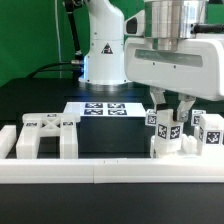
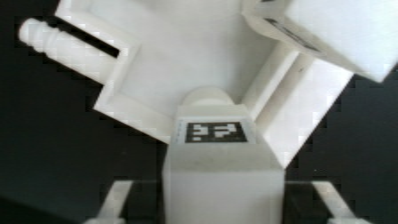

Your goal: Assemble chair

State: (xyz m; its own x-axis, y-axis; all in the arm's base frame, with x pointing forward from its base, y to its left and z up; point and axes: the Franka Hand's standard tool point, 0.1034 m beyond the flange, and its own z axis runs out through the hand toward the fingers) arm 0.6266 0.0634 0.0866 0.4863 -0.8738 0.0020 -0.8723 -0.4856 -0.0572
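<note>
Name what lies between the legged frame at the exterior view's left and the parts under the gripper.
Bare black table, per the exterior view; the marker board sits farther back.

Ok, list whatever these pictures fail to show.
- Exterior view: feet of the legged frame, behind the border rail.
- Wrist view: lower end of the tagged post, cut off by the edge.

Claw (image 1: 172,113) clamps tagged white chair part (image 1: 167,141) behind rail (image 1: 100,171)
</note>
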